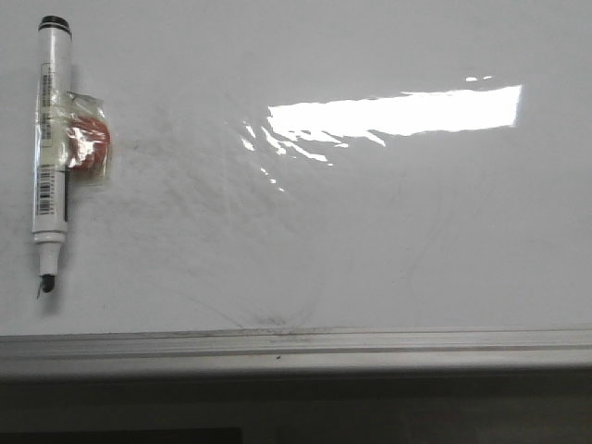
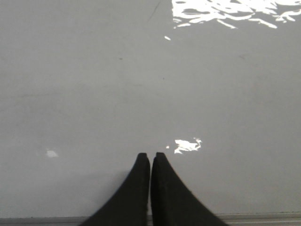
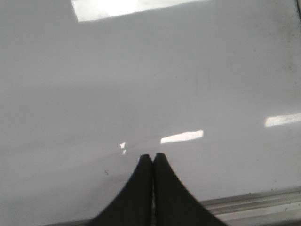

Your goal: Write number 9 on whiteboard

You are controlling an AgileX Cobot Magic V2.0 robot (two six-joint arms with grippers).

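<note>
The whiteboard fills the front view, glossy white with faint grey smears and a bright glare patch. No black drawn number 9 shows on it. A white marker with a black cap end lies on the board at the far left, uncapped tip toward the near edge, with a clear-wrapped orange piece taped to it. Neither gripper shows in the front view. My left gripper is shut and empty above bare board. My right gripper is shut and empty above bare board.
The pale grey frame strip runs along the board's near edge, with a dark area below it. The frame also shows in the right wrist view and in the left wrist view.
</note>
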